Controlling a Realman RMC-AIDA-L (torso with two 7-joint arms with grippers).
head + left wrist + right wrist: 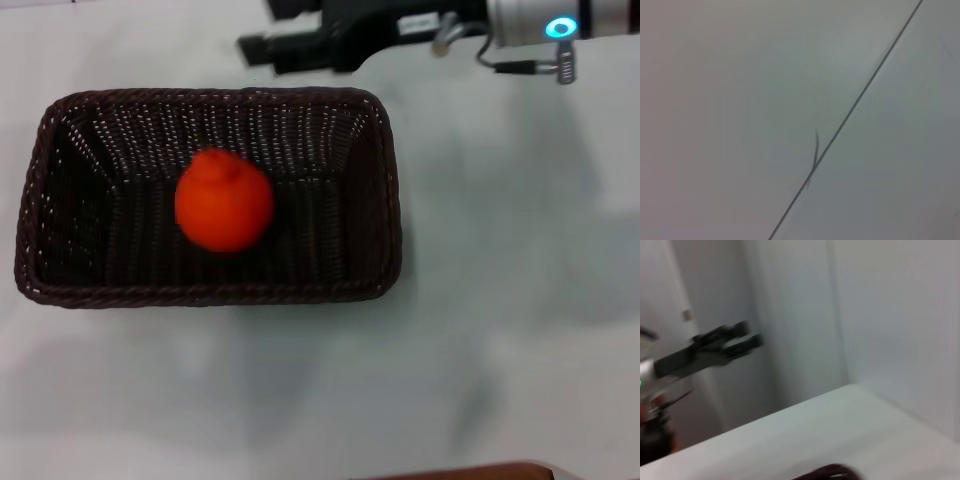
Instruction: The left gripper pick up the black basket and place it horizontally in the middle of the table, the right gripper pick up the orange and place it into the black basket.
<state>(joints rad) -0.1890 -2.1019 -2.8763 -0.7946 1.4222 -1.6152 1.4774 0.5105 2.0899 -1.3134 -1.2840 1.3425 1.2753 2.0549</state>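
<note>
Nearest us in the head view was the black basket point(60, 280), lying lengthwise across the white table point(500, 330), left of centre. The orange point(224, 201) sat inside it on the basket floor, knob up, roughly mid-basket and clear of the walls. The right gripper point(258, 45) hung past the basket's far rim, pointing left, empty, touching nothing; its fingers were partly spread. Its silver arm showed a lit blue ring point(561, 27). In the right wrist view we saw the left gripper point(749, 335) far off, raised off the table, fingers wide open, holding nothing. The left wrist view gave only a plain surface with a thin dark line point(850, 112).
</note>
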